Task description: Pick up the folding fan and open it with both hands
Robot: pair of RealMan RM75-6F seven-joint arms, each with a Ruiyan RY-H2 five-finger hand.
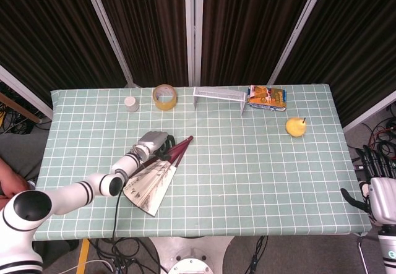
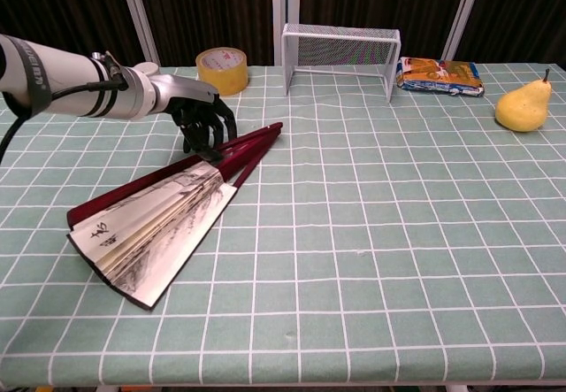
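Note:
The folding fan [image 1: 151, 184] [image 2: 150, 228] lies partly spread on the green checked table [image 1: 247, 175], its dark red ribs pointing up and right and its painted paper leaf toward the front left. My left hand [image 1: 153, 145] [image 2: 202, 125] is over the ribs near the pivot end, fingers curled down around the red sticks and touching them. My right hand [image 1: 377, 187] hangs off the table's right edge with its fingers spread and nothing in it; the chest view does not show it.
At the back stand a roll of tape [image 1: 164, 96] [image 2: 222, 69], a small white cup [image 1: 131, 103], a wire rack [image 1: 219, 94] [image 2: 340, 47] and a snack packet [image 1: 267, 97]. A yellow pear [image 1: 296, 126] [image 2: 522, 107] sits at the right.

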